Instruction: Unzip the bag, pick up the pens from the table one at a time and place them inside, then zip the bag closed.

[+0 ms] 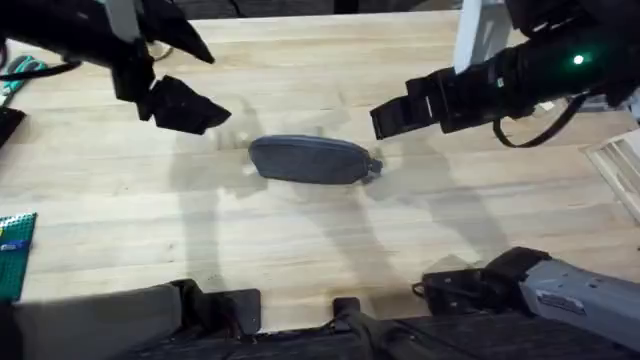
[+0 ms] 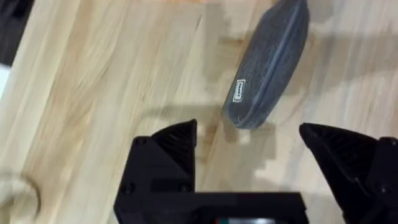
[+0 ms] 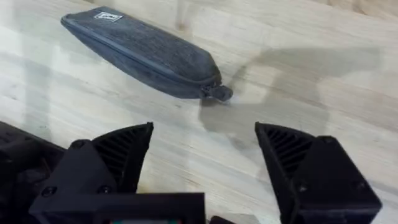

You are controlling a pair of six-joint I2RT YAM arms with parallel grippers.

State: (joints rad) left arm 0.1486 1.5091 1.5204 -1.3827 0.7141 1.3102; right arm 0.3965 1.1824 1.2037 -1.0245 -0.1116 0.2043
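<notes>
Arm bases (image 1: 480,300) nearest, dark bulk along the bottom edge of the overhead view.

Table (image 1: 300,240): pale planks, takes up most of the frame.

Right arm (image 1: 520,75) reaches in from upper right. Right gripper (image 1: 390,115) hangs above the wood just right of the bag, apart from it. Wrist view: fingers (image 3: 124,152) spread wide, holding nothing.

Left arm (image 1: 80,35) comes in from upper left. Left gripper (image 1: 185,105) off the bag's left end, not touching. Wrist view: fingers (image 2: 177,146) wide apart, nothing between them.

Bag (image 1: 312,159): grey pouch, centre of frame, lying flat, long axis left to right. Zip looks closed along its length; pull tab (image 3: 219,93) at the right end. Small white label (image 2: 239,91) near the left end.

Green block (image 1: 15,255) at the left edge, well away from the bag.
</notes>
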